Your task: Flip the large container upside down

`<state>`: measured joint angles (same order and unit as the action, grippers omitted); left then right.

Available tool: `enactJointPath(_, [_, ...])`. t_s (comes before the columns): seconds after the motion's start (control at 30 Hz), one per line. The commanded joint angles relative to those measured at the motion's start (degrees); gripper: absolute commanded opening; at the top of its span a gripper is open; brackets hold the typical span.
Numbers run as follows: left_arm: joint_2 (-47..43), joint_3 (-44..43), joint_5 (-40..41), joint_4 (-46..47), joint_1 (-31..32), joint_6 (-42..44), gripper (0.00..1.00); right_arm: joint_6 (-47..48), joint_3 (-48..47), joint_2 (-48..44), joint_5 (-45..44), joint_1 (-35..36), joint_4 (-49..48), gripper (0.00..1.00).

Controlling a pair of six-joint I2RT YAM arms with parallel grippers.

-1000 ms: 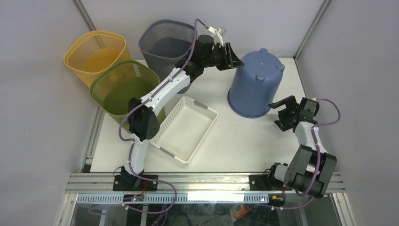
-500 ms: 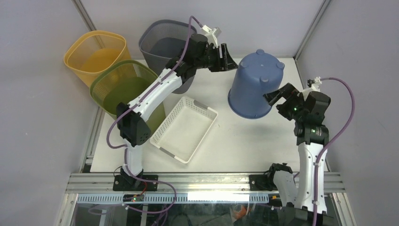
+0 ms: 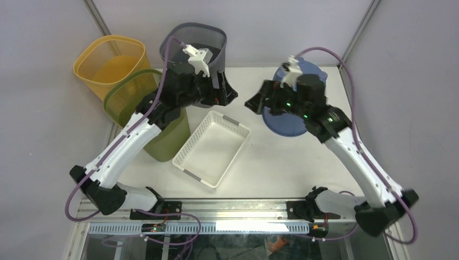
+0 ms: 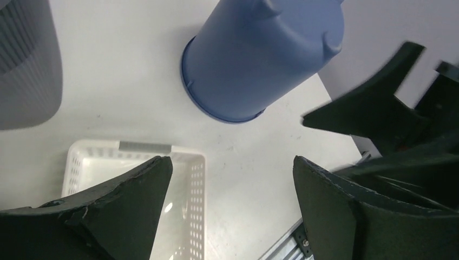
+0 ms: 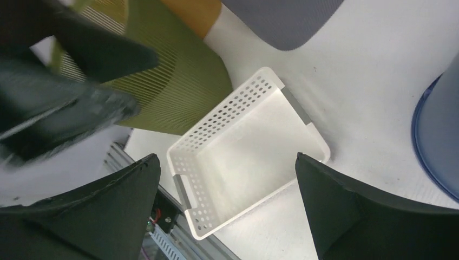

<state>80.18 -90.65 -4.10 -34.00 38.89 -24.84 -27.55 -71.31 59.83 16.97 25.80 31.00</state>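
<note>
The large container is a blue bucket [image 3: 292, 123] standing mouth down on the white table at the back right, its footed base up. It shows only in part in the left wrist view [image 4: 260, 54] and as a blue edge in the right wrist view [image 5: 439, 146]. My left gripper [image 3: 226, 91] hovers open left of it, above the table, with nothing between its fingers [image 4: 231, 162]. My right gripper [image 3: 258, 98] reaches over the bucket's left side and is open and empty [image 5: 226, 157]. The two grippers face each other, and the right arm hides much of the bucket from above.
A white perforated basket [image 3: 184, 157] lies in the middle of the table under both grippers [image 5: 184, 179]. Green [image 3: 135, 97], yellow [image 3: 108, 59] and grey [image 3: 195, 43] mesh bins stand at the back left. Frame posts and walls close in the back and sides.
The left gripper opened wide and drew back left from the bucket's top. The right arm rose from the right side and swung over the bucket toward the middle.
</note>
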Motion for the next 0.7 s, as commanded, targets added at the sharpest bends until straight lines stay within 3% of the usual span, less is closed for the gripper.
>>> enactJointPath(0.0, [-7.72,4.49,3.55,-1.11,-0.44,-1.93,0.87,4.48,-10.21,12.84,-20.96,8.95,4.03,1.0])
enactJointPath(0.1, [-10.81,6.85,3.54,-1.16,-0.4,-2.4,0.88,4.91,-16.95,21.91,-24.47,8.54,7.12,1.0])
enactJointPath(0.2, [-12.71,8.57,3.81,-1.16,-0.41,-2.73,0.88,4.43,-18.85,27.77,-22.43,5.19,6.8,1.0])
enactJointPath(0.3, [-13.5,9.78,3.34,-1.15,-0.44,-2.76,0.89,4.97,-19.49,31.46,-20.69,0.71,6.58,1.0])
enactJointPath(0.5, [-13.17,12.02,0.84,-1.16,-0.41,-3.19,0.89,11.88,-26.96,40.2,-27.22,-8.49,6.74,1.0])
enactJointPath(0.67, [-12.86,13.38,-0.17,-1.18,-0.25,-2.61,0.89,12.99,-35.57,42.27,-24.61,-8.64,10.4,1.0])
